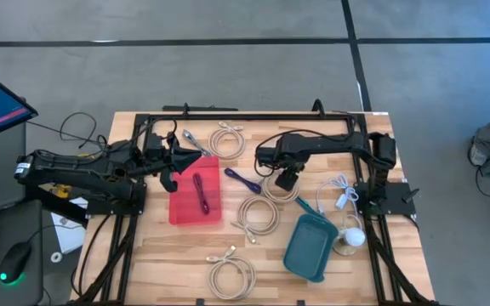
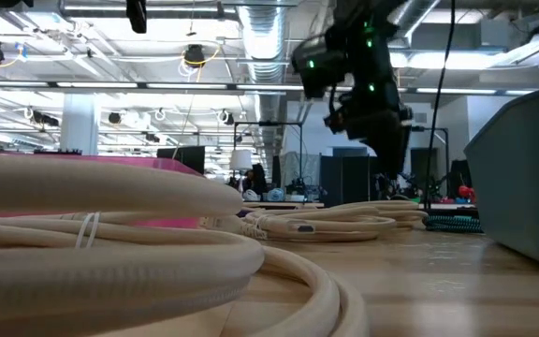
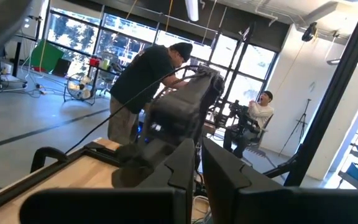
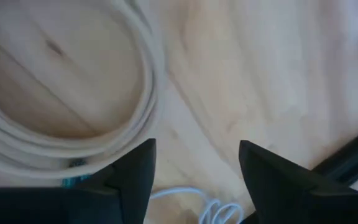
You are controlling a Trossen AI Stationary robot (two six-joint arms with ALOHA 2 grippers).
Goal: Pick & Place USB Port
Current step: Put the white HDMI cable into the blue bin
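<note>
A red tray (image 1: 181,212) lies left of the table's middle with a purple USB cable (image 1: 202,194) lying inside it. A second purple cable (image 1: 243,180) lies on the wood to the tray's right. My right gripper (image 1: 286,180) hangs open above the table, pointing down, right of that cable; its wrist view shows its fingers apart (image 4: 194,168) over bare wood beside a beige coiled cable (image 4: 104,124). My left gripper (image 1: 177,163) (image 3: 199,180) waits shut at the tray's far left corner, pointing level toward the right arm.
Several beige cable coils lie about: near the far edge (image 1: 226,136), mid-table (image 1: 260,214) and by the near edge (image 1: 230,274). A teal bin (image 1: 309,246) stands near right, with a white cable (image 1: 340,191) and a white round object (image 1: 353,237) beside it. People show beyond the table (image 3: 148,81).
</note>
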